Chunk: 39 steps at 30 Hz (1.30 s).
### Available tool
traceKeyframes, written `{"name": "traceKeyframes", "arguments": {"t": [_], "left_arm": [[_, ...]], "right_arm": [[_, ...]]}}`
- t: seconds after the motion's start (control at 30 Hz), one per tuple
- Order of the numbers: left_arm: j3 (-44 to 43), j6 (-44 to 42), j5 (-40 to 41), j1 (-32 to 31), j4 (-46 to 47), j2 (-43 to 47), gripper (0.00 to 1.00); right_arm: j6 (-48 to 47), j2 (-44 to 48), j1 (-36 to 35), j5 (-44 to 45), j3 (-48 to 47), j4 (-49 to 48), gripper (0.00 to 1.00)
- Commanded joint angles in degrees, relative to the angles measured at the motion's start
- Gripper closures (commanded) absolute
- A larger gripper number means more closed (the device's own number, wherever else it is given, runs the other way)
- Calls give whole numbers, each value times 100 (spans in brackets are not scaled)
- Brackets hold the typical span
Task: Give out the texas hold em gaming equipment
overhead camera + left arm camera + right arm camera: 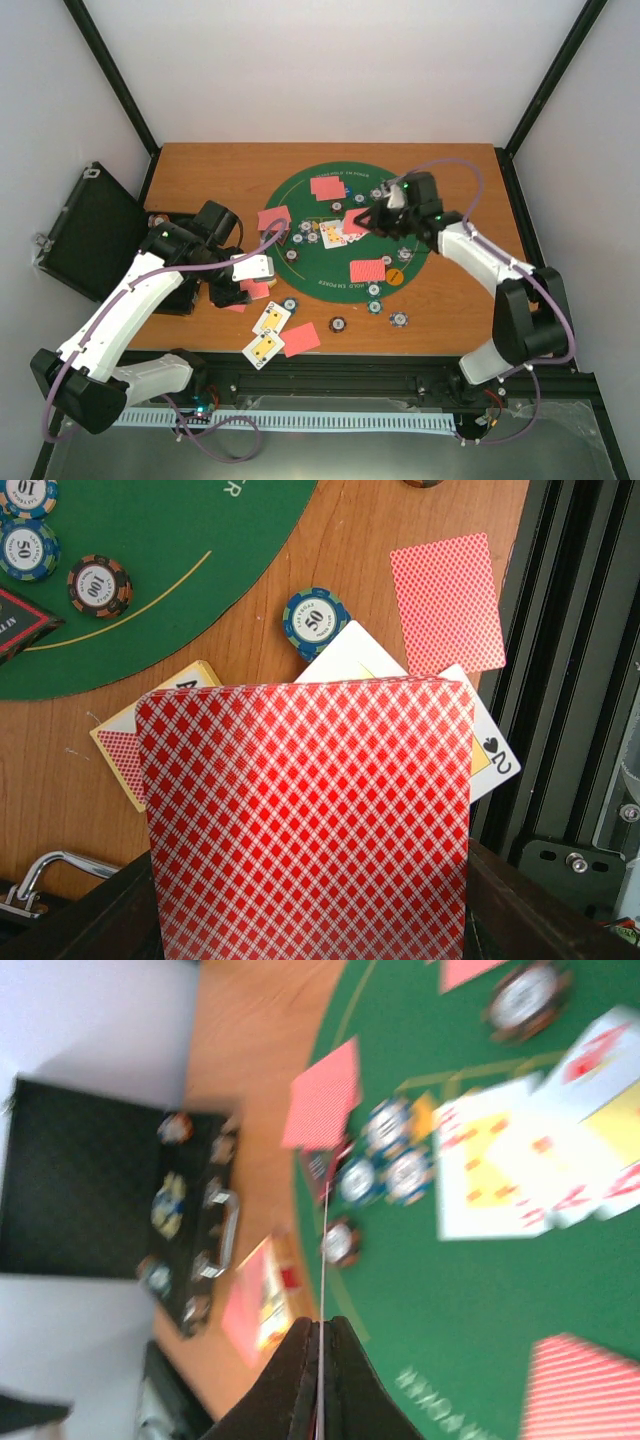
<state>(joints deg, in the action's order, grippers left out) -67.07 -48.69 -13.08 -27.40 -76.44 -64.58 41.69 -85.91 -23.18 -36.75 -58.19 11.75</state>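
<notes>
The left fingers (100, 920) clamp both sides of a stack of red-backed cards (300, 820). They hold it backs-up well above the face-up cards (490, 755) lying on the worktop (250, 630), probably as the supply to deal from. The right fingers (285, 1400) are pressed together on a single playing card (353, 223), which runs edge-on beyond their tips over the green mat (450, 1310) with striped chips (385, 1155) ahead. That thin pinch likely suits sliding it down flat.
</notes>
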Motion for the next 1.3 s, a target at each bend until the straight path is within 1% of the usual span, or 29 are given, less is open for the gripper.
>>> {"name": "traceKeyframes", "arguments": {"t": [0.0,0.07,0.13,0.3,0.4,0.57,0.6,0.63,0.7,0.73,0.83,0.87,1.0,1.13,1.2,1.23,1.27], "left_arm": [[-156,0,-41,-31,-49,70,83],[-174,9,-50,-29,-56,52,83],[-186,23,-47,-29,-71,37,83],[-235,29,-15,-29,-100,-5,83],[-269,16,1,-29,-115,-9,83],[-272,-10,10,-29,-131,15,83],[-272,-9,10,-29,-139,20,83],[-278,-2,13,-29,-143,21,83],[-282,-3,-12,-29,-172,35,83],[-276,-3,-18,-29,-181,45,83],[-255,-15,-4,-29,-164,59,83],[-248,-17,6,-29,-156,57,83],[-258,15,-24,-33,-165,78,83],[-207,-2,-3,-29,-142,136,83],[-193,-4,-1,-29,-130,134,83],[-197,-3,-1,-29,-131,128,83],[-201,4,-6,-29,-120,123,83]], "right_arm": [[-1124,-742,796,130,-535,961,97],[-1314,-1236,1039,308,-850,1113,97],[-1383,-1700,1238,246,-1180,1116,97],[-1584,-2784,1396,197,-2114,1391,97],[-1673,-3173,1457,268,-2521,1610,97],[-1824,-3581,1492,336,-2833,1913,97],[-1871,-3649,1496,435,-2897,2034,96],[-1911,-3702,1500,575,-2964,2180,92],[-1987,-3759,1509,949,-3082,2470,82],[-2023,-3735,1509,1121,-3085,2562,79],[-2053,-3575,1509,1478,-3092,2752,62],[-2058,-3521,1509,1614,-3107,2832,59],[-2069,-3197,1518,2309,-3188,3143,57],[-2059,-2811,1487,2832,-3205,3386,52],[-1998,-2454,1447,2708,-2988,3255,46],[-1918,-2211,1415,2434,-2751,3057,43],[-1795,-1934,1368,1893,-2358,2804,38]]}}
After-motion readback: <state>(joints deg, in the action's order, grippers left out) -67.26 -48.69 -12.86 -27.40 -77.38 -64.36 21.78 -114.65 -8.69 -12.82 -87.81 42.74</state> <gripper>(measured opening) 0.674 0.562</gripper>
